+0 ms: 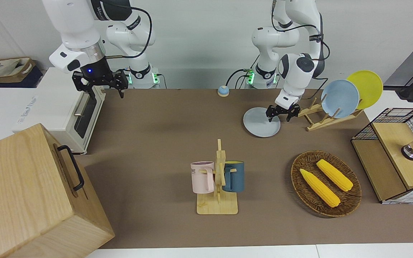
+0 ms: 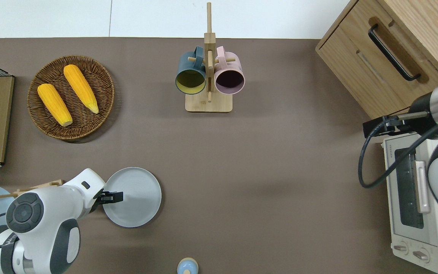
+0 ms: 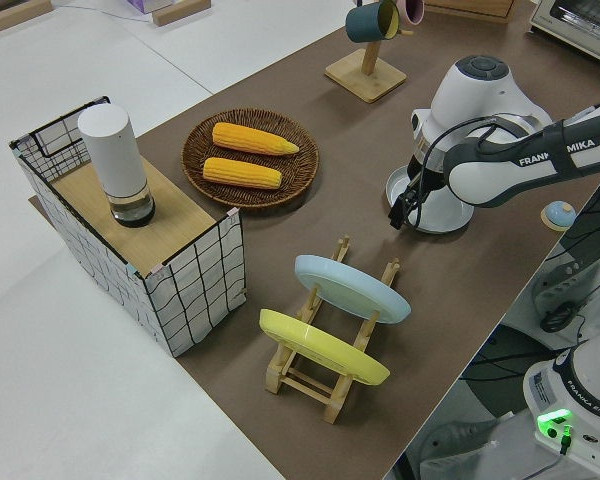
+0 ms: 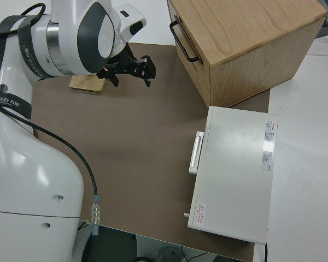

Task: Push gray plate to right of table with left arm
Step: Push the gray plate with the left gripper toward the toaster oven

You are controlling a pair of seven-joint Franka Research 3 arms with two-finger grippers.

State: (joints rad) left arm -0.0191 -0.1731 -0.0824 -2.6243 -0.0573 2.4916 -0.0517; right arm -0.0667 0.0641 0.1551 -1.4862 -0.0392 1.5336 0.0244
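Observation:
The gray plate (image 1: pixel 258 123) (image 2: pixel 137 198) lies flat on the brown table (image 1: pixel 156 143) (image 2: pixel 261 171), near the robots and toward the left arm's end. My left gripper (image 1: pixel 280 114) (image 2: pixel 112 196) (image 3: pixel 404 212) is open and low at the plate's rim on the side toward the left arm's end. One finger is over the plate's inside and the other is just outside the rim. In the left side view the arm hides part of the plate (image 3: pixel 450 224). The right arm is parked with its gripper (image 1: pixel 99 83) (image 4: pixel 127 70) open.
A wooden rack holds a light blue plate (image 1: pixel 340 98) and a yellow plate (image 1: pixel 367 87) beside the gray plate. A wicker basket (image 1: pixel 301 193) with two corn cobs and a mug rack (image 1: pixel 218 182) lie farther out. A blue bell (image 1: pixel 223 91), toaster oven (image 1: pixel 59 111) and wooden cabinet (image 1: pixel 31 193) also stand here.

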